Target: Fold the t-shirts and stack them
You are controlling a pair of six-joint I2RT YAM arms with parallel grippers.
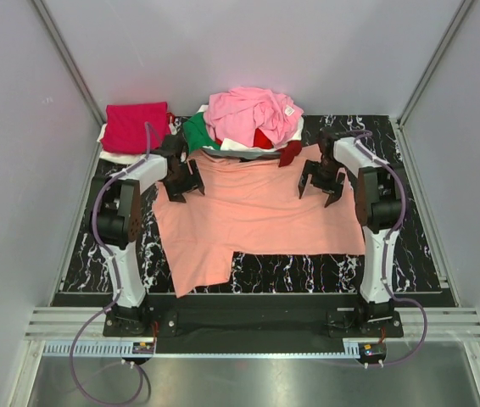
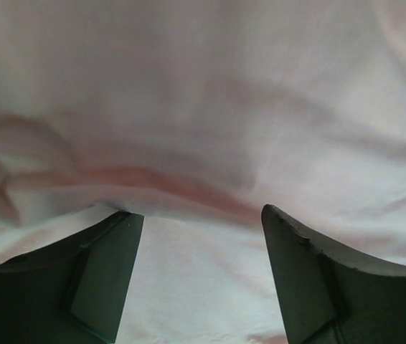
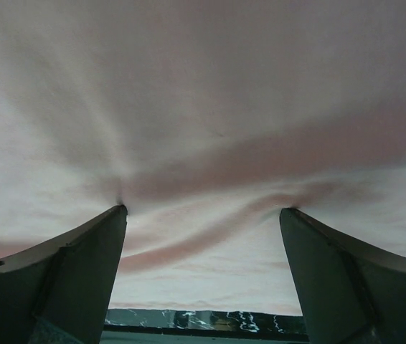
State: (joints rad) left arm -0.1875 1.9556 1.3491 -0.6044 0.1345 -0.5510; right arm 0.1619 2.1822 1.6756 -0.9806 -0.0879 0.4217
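The salmon-orange t-shirt (image 1: 257,212) lies spread flat on the mat, one sleeve hanging toward the front left. My left gripper (image 1: 185,188) is open, its fingertips pressing down on the shirt's far left part (image 2: 203,129). My right gripper (image 1: 320,186) is open, its fingertips pressing on the far right part (image 3: 203,129). Behind the shirt sits a heap of a light pink shirt (image 1: 253,114), a green one (image 1: 196,131), a red one (image 1: 289,153) and a white one (image 1: 238,146). A folded crimson-magenta shirt (image 1: 136,127) lies at the back left on something white.
The black white-veined mat (image 1: 410,254) covers the table; its bare front strip shows in the right wrist view (image 3: 203,320). Grey walls close in at the left, right and back. A metal rail (image 1: 257,326) runs along the front edge by the arm bases.
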